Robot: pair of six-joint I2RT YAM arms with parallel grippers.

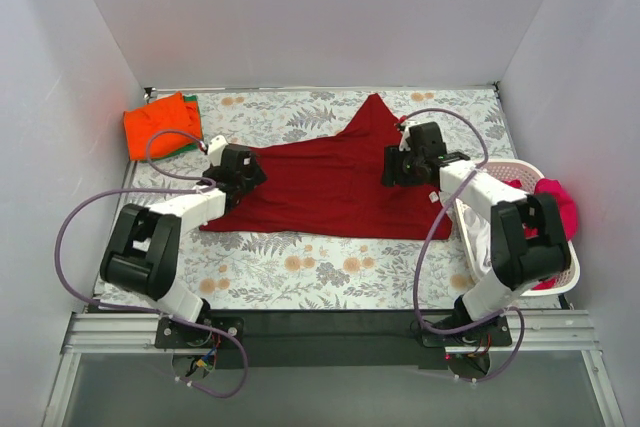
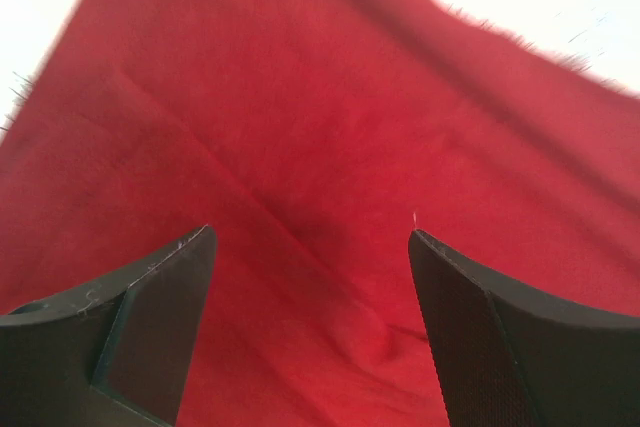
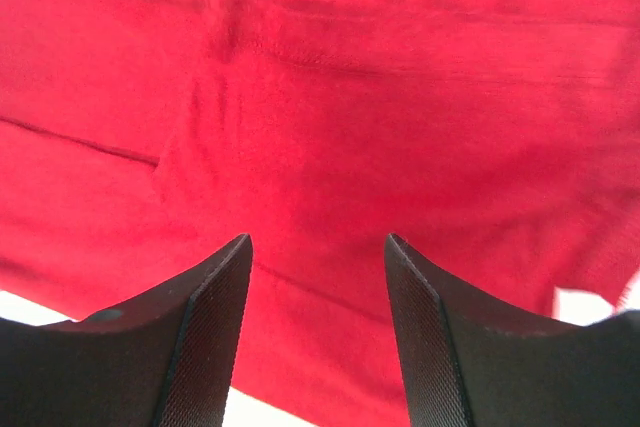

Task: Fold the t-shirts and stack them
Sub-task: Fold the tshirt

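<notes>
Floral tabletop [image 1: 300, 267] beneath crimson t-shirt [image 1: 320, 182], lengthwise left-right

We see the crimson t-shirt [image 3: 320, 97] between the jaws is soft, matt, fuzzy cloth. The right gripper [image 3: 318, 237] has black fingers [image 3: 430, 347], rough and bumpy.

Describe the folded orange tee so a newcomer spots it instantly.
On the floral tablecloth, look to the far left corner, beyond the left arm. The orange t-shirt lies folded there with a green t-shirt peeking out beneath. It is the only orange thing; the crimson t-shirt spread mid-table is far larger.
</notes>
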